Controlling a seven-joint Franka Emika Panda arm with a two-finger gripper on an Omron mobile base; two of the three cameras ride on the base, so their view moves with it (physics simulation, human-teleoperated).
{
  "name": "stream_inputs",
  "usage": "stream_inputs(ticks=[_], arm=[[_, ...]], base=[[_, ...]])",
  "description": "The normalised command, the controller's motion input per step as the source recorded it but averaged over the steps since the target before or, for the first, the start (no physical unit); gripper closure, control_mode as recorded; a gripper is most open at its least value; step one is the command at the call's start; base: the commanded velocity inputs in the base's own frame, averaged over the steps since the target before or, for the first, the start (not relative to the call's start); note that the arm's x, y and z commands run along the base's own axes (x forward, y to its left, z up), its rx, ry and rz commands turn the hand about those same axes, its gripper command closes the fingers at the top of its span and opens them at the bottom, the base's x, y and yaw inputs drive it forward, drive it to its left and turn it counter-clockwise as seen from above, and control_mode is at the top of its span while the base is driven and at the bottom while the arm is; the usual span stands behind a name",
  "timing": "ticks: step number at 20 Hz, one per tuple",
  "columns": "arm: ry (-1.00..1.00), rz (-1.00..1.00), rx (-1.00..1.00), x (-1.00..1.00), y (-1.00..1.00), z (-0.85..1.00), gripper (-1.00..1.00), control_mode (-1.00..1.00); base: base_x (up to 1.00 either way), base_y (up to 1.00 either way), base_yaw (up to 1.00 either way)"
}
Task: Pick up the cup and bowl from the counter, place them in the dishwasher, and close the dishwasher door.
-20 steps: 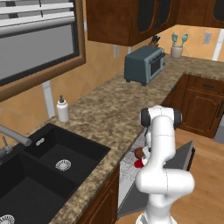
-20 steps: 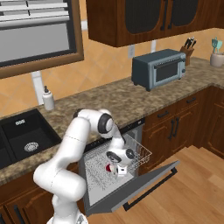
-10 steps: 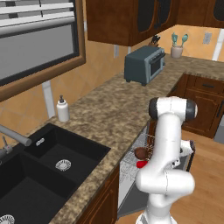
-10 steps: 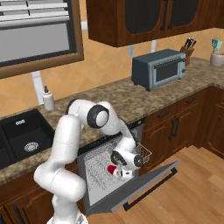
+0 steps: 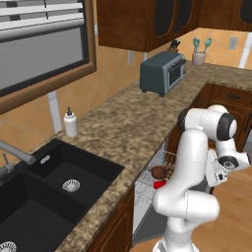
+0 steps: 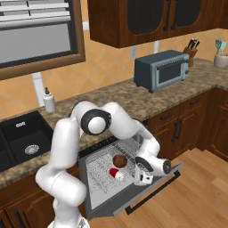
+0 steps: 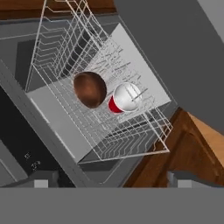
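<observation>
Arm's swung right off the rack, gripper (image 6: 143, 179) spread and empty; cup (image 7: 125, 98) and bowl (image 7: 90, 89) both loaded, so only the dishwasher door (image 6: 151, 189) remains.

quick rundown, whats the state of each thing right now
cup: lying on its side in the rack, beside the bowl
bowl: in the rack
rack: pulled out over the door
dishwasher door: open, folded down
gripper: over the door's outer edge, holding nothing; open or shut unclear
toaster oven: door closed, on the counter
</observation>
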Motion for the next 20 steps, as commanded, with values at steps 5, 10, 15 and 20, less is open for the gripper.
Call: stream_inputs(ticks=[5, 10, 15, 20], arm=[[0.01, 0.00, 0.11, -0.24, -1.00, -0.42, -1.00, -1.00], [0.00, 0.03, 0.26, -0.32, -1.00, -0.94, -1.00, -1.00], [0.00, 0.02, 0.36, -0.08, -1.00, -1.00, -1.00, -1.00], [0.00, 0.00, 0.43, 0.15, -0.80, -1.00, -1.00, -1.00]], base=[[0.00, 0.00, 0.00], [0.00, 0.00, 0.00], [0.00, 0.00, 0.00], [0.00, 0.00, 0.00]])
